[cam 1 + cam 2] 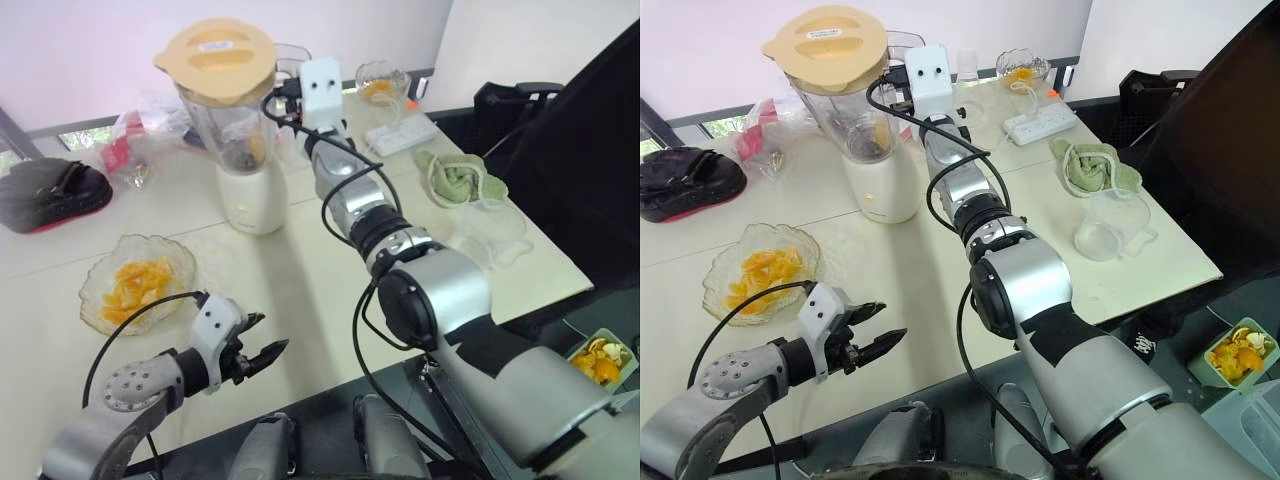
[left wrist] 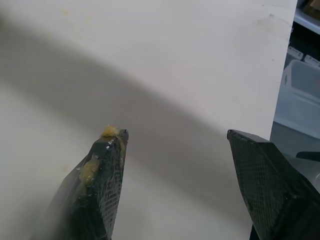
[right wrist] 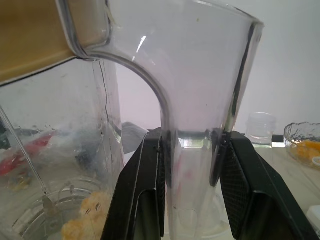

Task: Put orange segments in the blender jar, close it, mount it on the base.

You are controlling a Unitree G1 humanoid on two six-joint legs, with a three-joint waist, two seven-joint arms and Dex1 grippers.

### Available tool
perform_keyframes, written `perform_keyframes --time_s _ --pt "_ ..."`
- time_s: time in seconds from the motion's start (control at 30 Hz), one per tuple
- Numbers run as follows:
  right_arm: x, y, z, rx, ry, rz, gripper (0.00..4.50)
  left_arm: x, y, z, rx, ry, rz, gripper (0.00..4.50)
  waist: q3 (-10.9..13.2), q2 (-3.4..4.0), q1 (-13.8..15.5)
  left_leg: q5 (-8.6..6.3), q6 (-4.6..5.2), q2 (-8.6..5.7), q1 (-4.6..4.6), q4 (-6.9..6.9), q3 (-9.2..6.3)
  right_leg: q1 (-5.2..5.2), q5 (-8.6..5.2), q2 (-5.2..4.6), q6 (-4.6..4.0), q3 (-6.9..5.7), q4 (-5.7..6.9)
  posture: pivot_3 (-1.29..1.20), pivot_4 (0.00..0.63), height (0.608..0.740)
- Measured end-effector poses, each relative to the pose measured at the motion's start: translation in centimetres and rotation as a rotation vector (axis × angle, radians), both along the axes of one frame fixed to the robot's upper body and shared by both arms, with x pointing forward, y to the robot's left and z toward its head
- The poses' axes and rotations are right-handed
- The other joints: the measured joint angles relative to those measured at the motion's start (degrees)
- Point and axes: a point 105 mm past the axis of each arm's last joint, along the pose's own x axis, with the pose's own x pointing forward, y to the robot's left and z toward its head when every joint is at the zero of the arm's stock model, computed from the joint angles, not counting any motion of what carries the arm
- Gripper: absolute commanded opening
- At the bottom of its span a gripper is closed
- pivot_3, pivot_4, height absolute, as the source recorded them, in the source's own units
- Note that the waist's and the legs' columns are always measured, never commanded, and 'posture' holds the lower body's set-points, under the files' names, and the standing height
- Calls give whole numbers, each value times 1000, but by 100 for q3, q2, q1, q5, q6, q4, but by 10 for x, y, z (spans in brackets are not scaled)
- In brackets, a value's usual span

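The clear blender jar (image 1: 235, 130) stands on its white base (image 1: 253, 200) at the back of the table, with the tan lid (image 1: 217, 55) on top. A few orange segments (image 3: 87, 220) lie at the jar's bottom. My right gripper (image 3: 192, 175) is shut on the jar's clear handle (image 3: 192, 125), one finger on each side. A glass bowl (image 1: 97, 300) of orange segments (image 1: 135, 285) sits front left. My left gripper (image 1: 262, 340) hovers open just right of that bowl, near the table's front edge. It holds nothing, and orange pulp sticks to one fingertip (image 2: 112, 132).
A black bag (image 1: 50, 190) and a plastic bag (image 1: 130, 145) lie at the back left. A power strip (image 1: 400, 132), a green cloth (image 1: 455, 178) and a clear pitcher (image 1: 490, 235) occupy the right side. A small bowl (image 1: 382, 82) sits at the back.
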Motion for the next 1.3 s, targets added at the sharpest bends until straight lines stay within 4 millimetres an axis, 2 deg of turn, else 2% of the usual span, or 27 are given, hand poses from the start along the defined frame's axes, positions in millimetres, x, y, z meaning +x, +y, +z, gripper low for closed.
perform_keyframes --time_s 0.03,0.1,0.13,0.17,0.27,0.63,0.83,1.0,1.07,1.2,1.3 --pt "0 0 0 0 1 0 928 0 0 0 -1 2 2 3258 0 0 0 0 0 0 0 0 0 0 0 0 0 0 0 0 150 740" --pt "0 0 0 -5 2 0 1980 0 0 -1 -3 1 7 3359 0 0 0 0 0 0 1 0 0 1 0 0 0 0 -1 0 150 740" --pt "1 1 -3 -20 13 3 2364 0 0 -1 -2 0 8 3359 0 -1 0 0 0 0 1 0 0 1 0 0 0 0 -1 0 150 740" --pt "2 1 -11 -35 41 2 2739 0 0 -1 -1 -1 8 3359 0 0 0 0 0 0 -1 0 0 0 0 0 0 0 -1 0 150 740" --pt "2 0 -29 -57 96 2 4428 2 -1 2 -1 -13 4 3359 2 2 -1 0 0 0 -8 0 0 -8 0 0 -1 0 1 0 150 740" --pt "7 -14 -32 -69 95 -28 4482 7 -7 3 -6 -22 -27 3359 2 2 8 0 0 0 -7 -1 0 -5 0 1 -1 0 -2 0 150 740" --pt "9 -33 -61 -81 129 -44 4482 13 -7 5 -6 -27 -41 3359 2 1 6 0 0 0 -7 -1 0 -4 0 0 -1 0 -2 0 150 740" --pt "5 -54 -79 -80 84 18 4482 23 -6 8 -10 -49 -51 3359 1 1 7 0 0 0 -7 0 0 -5 0 1 0 -1 -2 0 150 740" --pt "-5 -69 -83 -63 41 81 4482 31 -4 13 -19 -68 -41 3359 0 -2 58 0 0 0 -8 2 -8 4 0 0 0 -6 -4 0 150 740" --pt "-35 -108 -100 -78 89 193 4482 48 5 23 -26 -110 -5 3359 1 0 114 0 1 -1 -11 6 -3 -3 1 -2 1 -4 -4 0 150 740" --pt "-59 -130 -89 -140 112 285 4482 52 9 28 -32 -124 -11 3359 2 3 142 -1 1 0 -7 6 1 -6 1 -1 1 -2 -9 0 150 740"
